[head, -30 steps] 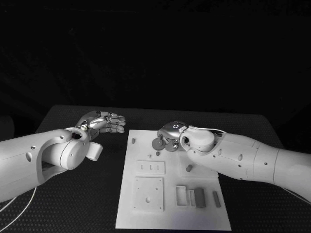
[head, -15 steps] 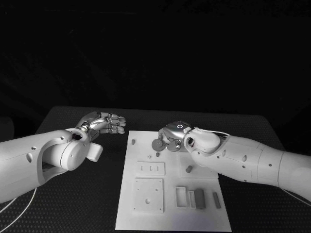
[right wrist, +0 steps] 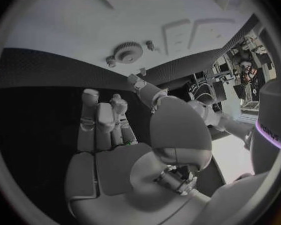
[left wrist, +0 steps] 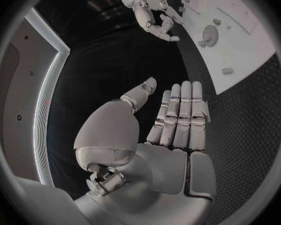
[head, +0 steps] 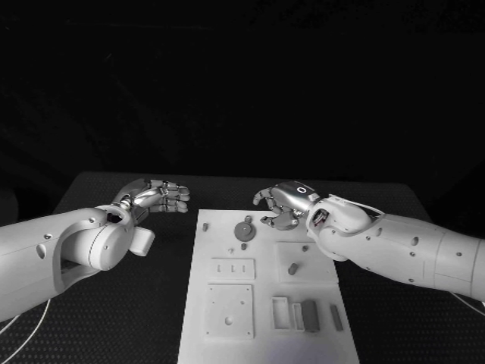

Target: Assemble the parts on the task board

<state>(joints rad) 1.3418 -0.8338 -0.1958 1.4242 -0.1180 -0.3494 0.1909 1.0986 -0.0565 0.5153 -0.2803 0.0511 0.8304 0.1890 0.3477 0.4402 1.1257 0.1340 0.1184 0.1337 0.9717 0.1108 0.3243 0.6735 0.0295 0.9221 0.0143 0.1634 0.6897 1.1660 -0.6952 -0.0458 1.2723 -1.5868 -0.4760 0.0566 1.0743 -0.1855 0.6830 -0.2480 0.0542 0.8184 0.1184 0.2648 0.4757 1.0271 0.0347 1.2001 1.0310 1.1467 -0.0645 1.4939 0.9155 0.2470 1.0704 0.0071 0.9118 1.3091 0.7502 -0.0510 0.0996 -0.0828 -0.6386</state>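
Note:
The white task board (head: 324, 345) lies in the middle of the table. A grey gear (head: 245, 230) lies flat on its far end, with a small peg (head: 293, 268) further in. The gear (right wrist: 125, 51) also appears in the right wrist view, in front of the fingers and apart from them. My right hand (head: 284, 203) hovers just beyond the gear's far right side, fingers apart, holding nothing. My left hand (head: 155, 196) hangs off the board's far left corner, fingers straight and empty. In the left wrist view, the left hand (left wrist: 172, 130) is open-palmed, with the gear (left wrist: 209, 35) and the right hand (left wrist: 150, 10) beyond it.
Several grey bar-shaped parts (head: 311, 315) lie at the board's near right beside a slotted recess. Two raised square plates (head: 232, 307) sit on the near left of the board. Black table (head: 111, 303) surrounds the board.
My right hand has drawn back from the gear, up and to the right. The gear now lies uncovered on the board. The left hand has barely moved.

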